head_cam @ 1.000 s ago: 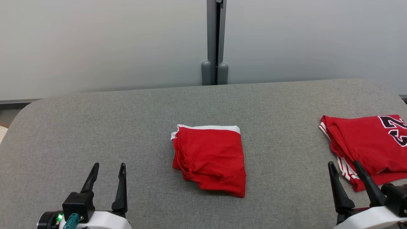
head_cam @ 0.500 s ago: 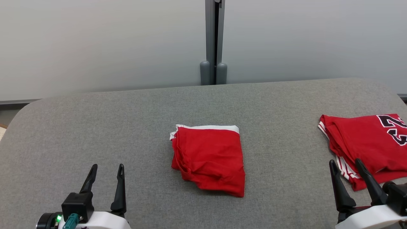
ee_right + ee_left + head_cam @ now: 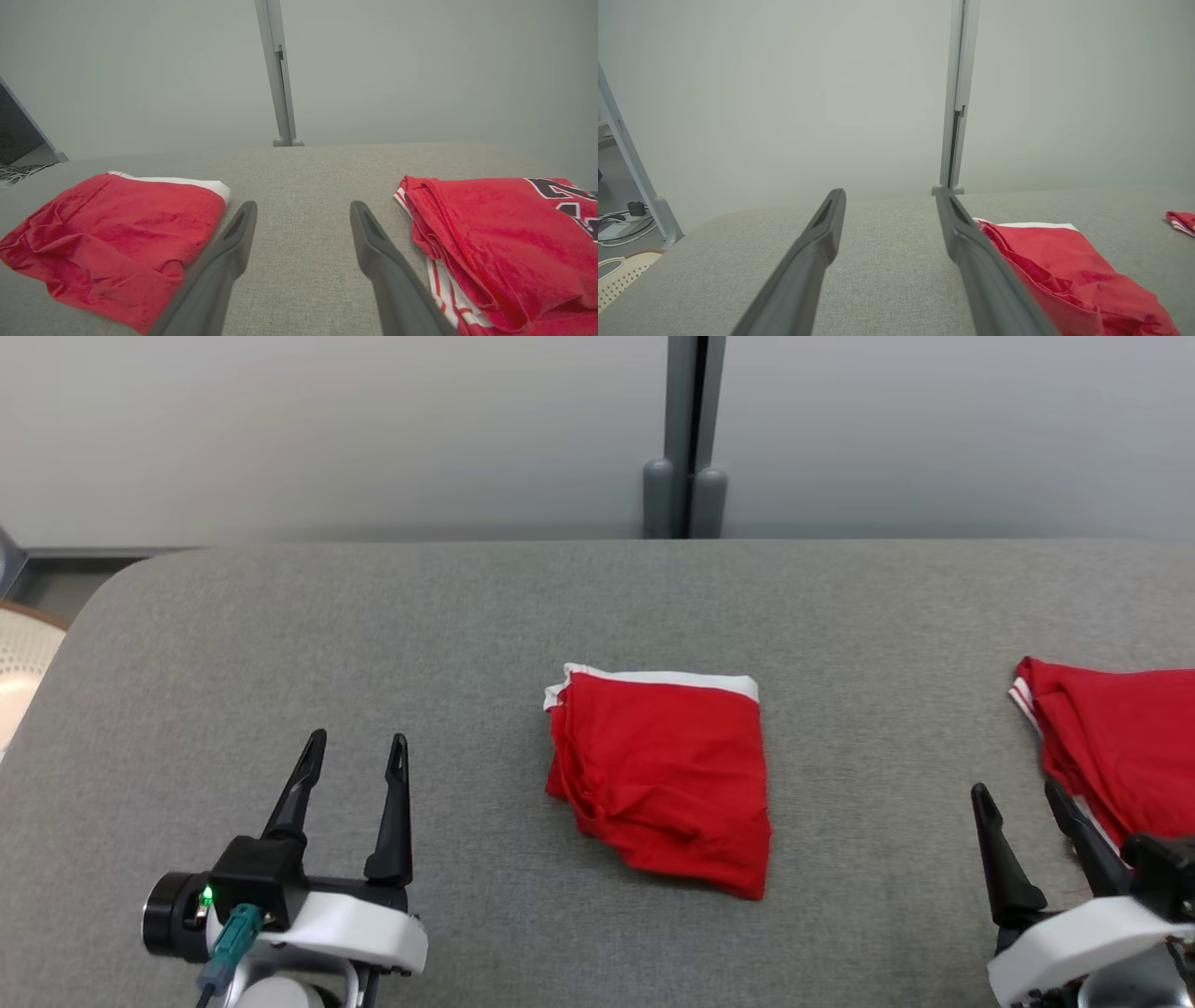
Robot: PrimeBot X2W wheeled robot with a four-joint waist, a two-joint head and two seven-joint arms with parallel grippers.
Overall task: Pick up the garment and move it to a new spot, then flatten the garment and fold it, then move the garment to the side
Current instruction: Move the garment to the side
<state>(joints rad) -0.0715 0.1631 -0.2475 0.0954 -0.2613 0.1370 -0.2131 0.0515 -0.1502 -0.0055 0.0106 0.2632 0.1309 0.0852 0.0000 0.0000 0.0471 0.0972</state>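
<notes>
Folded red garment (image 3: 658,779), white band at its far edge, lies mid-frame on the grey table (image 3: 373,616); left pincer (image 3: 358,739) at lower left and right pincer (image 3: 1018,789) at lower right both stand spread wide, holding nothing; a second red jersey (image 3: 1116,742) lies at the right edge.

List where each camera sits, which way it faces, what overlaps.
Head view: on the head, looking down at the grey table; left tool and right tool in the bottom corners.
Left wrist view: low over the table, facing the wall; own fingers in front.
Right wrist view: likewise, own fingers in front.
Shared: all see the folded red garment.
</notes>
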